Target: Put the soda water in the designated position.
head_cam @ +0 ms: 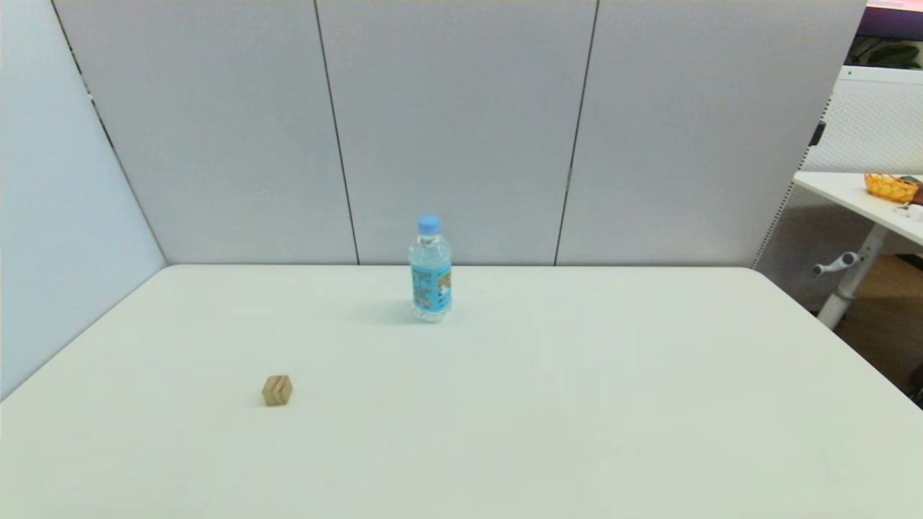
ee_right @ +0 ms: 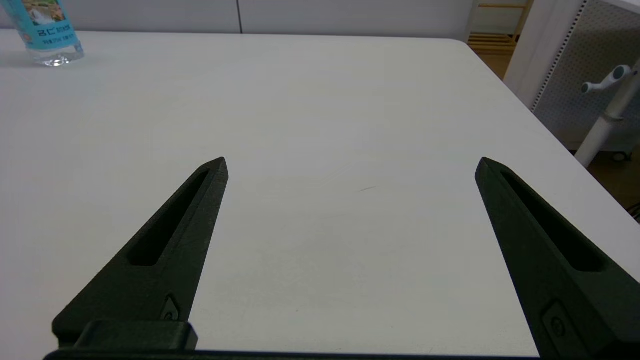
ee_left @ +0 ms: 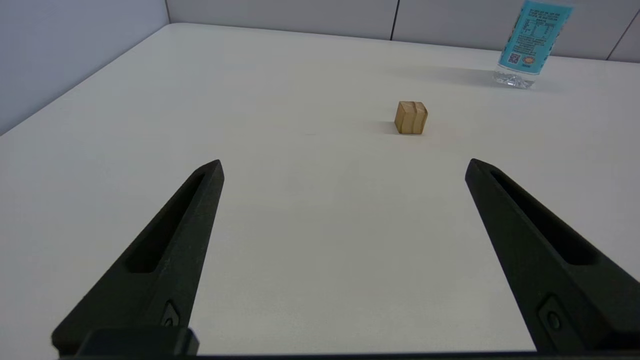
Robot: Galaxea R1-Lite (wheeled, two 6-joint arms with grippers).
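The soda water [head_cam: 430, 269] stands upright near the back middle of the white table [head_cam: 577, 404]; it is a clear bottle with a light-blue cap and a blue label. Its lower part also shows in the left wrist view [ee_left: 531, 45] and the right wrist view [ee_right: 46, 35]. Neither arm appears in the head view. My left gripper [ee_left: 345, 167] is open over bare table, well short of the bottle. My right gripper [ee_right: 352, 165] is open too, with nothing between its fingers and the bottle far off.
A small wooden cube [head_cam: 277, 390] lies on the table's front left, also ahead of the left fingers [ee_left: 411, 118]. Grey partition panels [head_cam: 461, 130] close the back and left. Past the table's right edge stands another table [head_cam: 858, 194] with an orange basket [head_cam: 890, 187].
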